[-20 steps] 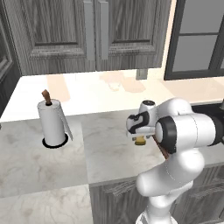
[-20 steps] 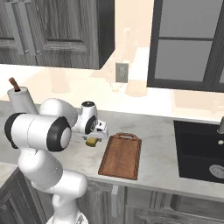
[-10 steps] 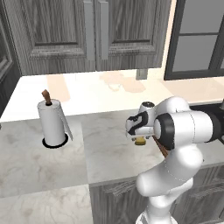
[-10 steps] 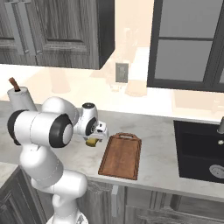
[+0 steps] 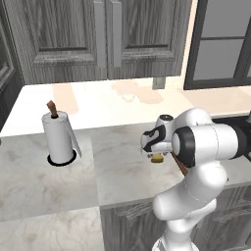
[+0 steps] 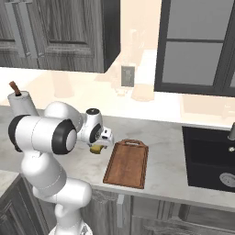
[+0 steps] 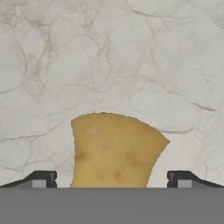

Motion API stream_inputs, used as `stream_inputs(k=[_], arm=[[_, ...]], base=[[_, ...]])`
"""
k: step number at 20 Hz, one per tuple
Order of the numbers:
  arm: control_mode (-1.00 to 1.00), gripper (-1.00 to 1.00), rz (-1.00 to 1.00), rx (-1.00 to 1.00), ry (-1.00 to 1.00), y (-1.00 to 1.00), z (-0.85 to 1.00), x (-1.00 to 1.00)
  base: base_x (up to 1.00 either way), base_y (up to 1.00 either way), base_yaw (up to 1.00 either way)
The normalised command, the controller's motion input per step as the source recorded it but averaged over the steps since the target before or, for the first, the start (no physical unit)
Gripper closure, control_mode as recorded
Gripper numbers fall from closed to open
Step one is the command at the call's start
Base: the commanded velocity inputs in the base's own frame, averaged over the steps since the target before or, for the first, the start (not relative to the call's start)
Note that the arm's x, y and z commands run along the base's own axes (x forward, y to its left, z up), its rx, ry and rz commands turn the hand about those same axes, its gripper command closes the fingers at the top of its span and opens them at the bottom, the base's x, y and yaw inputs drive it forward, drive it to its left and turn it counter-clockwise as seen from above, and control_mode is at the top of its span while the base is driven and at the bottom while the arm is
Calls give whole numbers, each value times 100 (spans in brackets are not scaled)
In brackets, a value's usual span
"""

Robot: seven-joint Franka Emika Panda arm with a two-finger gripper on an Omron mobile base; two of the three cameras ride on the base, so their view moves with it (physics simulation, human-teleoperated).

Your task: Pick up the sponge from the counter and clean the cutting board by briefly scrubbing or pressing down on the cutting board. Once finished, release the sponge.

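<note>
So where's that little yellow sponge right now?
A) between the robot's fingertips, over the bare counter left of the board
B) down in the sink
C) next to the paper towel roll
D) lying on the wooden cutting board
A: the sponge sits between the gripper tips with only marbled counter behind it, and the cutting board lies off to the side.

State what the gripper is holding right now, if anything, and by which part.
Cannot be told for sure. The sponge sits between the gripper's fingertips, which stand wide of its sides, apparently not clamping it.
</note>
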Motion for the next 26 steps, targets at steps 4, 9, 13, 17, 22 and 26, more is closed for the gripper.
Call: stream_inputs(k=[4,9,13,17,22,26], arm=[[-100,-100,0,0,-3,0,0,0],[-100,-100,0,0,-5,0,0,0],[-100,-100,0,0,-1,0,0,0],[-100,-100,0,0,0,0,0,0],[-100,100,0,0,0,0,0,0],[-100,100,0,0,1,0,0,1]], base=[[0,0,0],[0,0,0],[0,0,0],[0,0,0],[0,0,0],[0,0,0]])
